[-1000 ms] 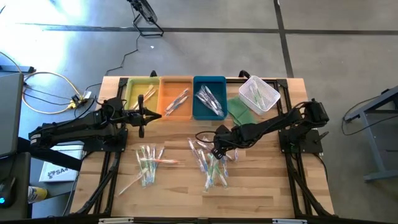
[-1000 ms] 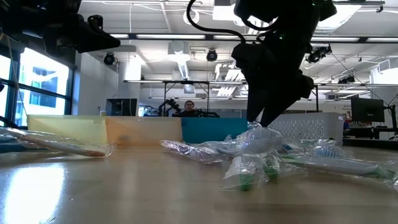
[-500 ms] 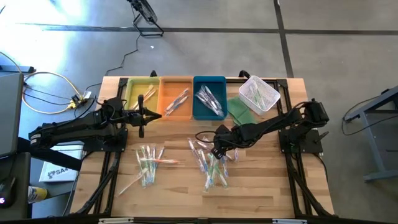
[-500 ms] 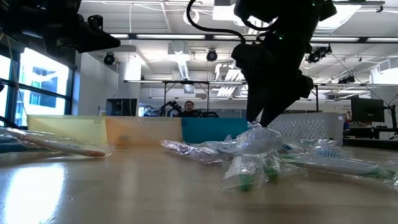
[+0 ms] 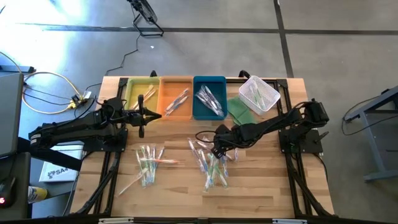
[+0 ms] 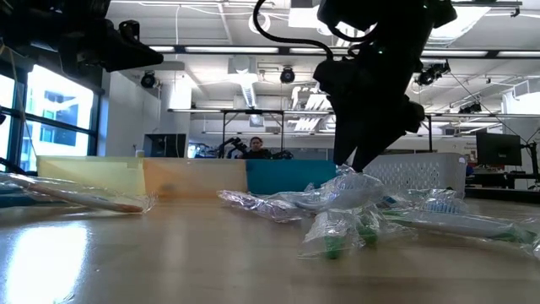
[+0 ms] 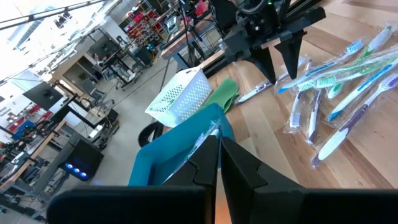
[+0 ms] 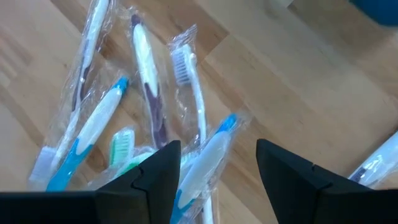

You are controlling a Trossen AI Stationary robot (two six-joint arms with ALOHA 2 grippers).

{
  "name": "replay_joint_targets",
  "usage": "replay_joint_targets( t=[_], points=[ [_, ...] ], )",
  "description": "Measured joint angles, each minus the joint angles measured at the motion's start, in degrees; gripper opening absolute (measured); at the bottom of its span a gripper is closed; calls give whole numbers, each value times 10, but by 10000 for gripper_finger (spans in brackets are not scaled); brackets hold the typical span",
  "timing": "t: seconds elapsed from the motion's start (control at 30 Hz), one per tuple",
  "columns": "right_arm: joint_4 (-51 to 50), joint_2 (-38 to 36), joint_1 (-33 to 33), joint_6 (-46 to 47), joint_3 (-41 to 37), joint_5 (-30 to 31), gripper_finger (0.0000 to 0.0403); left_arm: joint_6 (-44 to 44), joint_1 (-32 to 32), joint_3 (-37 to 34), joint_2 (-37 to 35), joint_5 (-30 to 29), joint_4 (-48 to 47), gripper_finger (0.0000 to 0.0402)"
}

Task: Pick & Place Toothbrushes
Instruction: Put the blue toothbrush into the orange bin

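Hovering with jaws apart, the right gripper (image 5: 216,151) stood over the toothbrushes (image 5: 211,167), their long axes toward six o'clock; the left gripper (image 5: 141,116), closed, waited farther off.

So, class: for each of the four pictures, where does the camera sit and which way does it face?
High: overhead, straight down; both arms, trays, toothbrushes.
Low: table height, looking level across; right arm above the toothbrushes.
Left wrist: over the trays, facing across the table; its shut fingers, the right gripper farther off.
Right wrist: looking down at the toothbrushes; its open fingers.
Shared: all four show the same pile of toothbrushes.
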Motion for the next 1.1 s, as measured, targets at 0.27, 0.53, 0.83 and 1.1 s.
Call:
replay_joint_targets(
  t=[0.27,0.53,0.83,1.1],
  points=[
    [8,0,-1,0,-8,-13,203,0,0,0,0,0,0,14],
    [93,0,-13,13,-67,-13,203,-1,0,0,0,0,0,14],
    [111,0,-19,0,-67,-28,197,-1,0,0,0,0,-5,14],
    [111,0,-19,-3,-67,-9,105,-2,0,0,0,0,-4,14]
  ],
)
